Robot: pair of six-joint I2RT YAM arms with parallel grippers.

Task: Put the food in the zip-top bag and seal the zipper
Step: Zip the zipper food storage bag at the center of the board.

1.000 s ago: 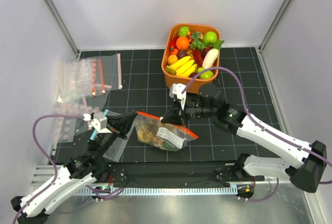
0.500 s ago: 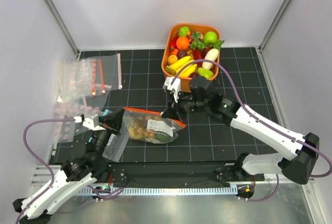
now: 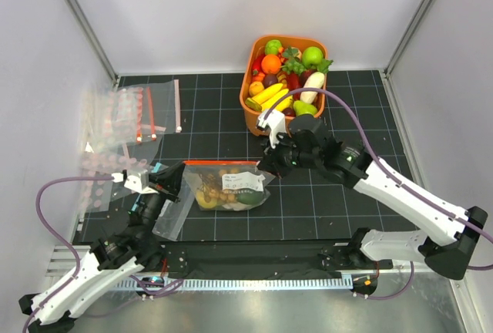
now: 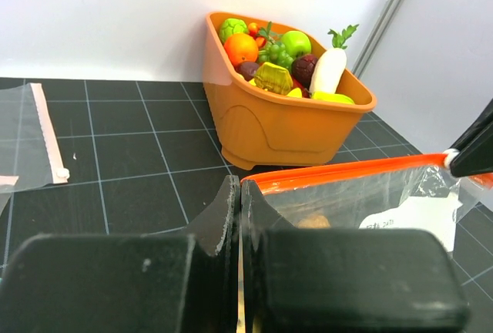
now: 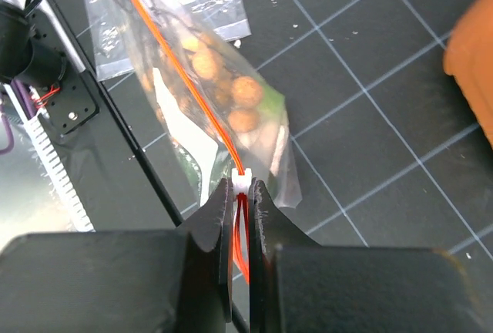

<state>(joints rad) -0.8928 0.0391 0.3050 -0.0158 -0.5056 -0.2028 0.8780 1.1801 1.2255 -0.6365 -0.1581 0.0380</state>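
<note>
The zip-top bag (image 3: 227, 188) hangs stretched between my two grippers, just above the mat. Its red-orange zipper (image 3: 225, 163) runs level along the top. Inside show brown balls (image 5: 231, 94), a dark green piece (image 3: 248, 198) and a yellowish piece (image 3: 202, 195). My left gripper (image 3: 179, 173) is shut on the bag's left end, where the zipper (image 4: 347, 173) starts at my fingertips (image 4: 240, 194). My right gripper (image 3: 266, 165) is shut on the zipper's right end, pinching the strip at its white slider (image 5: 242, 181).
An orange basket (image 3: 254, 113) full of toy produce stands behind the bag, close to my right arm; it also shows in the left wrist view (image 4: 262, 129). Spare clear bags (image 3: 127, 117) lie at the left. Another clear bag (image 3: 169, 213) lies under my left gripper.
The bag has moved left and swung from slanted to level, with the zipper pulled straight. My right gripper now sits at the strip's right end.
</note>
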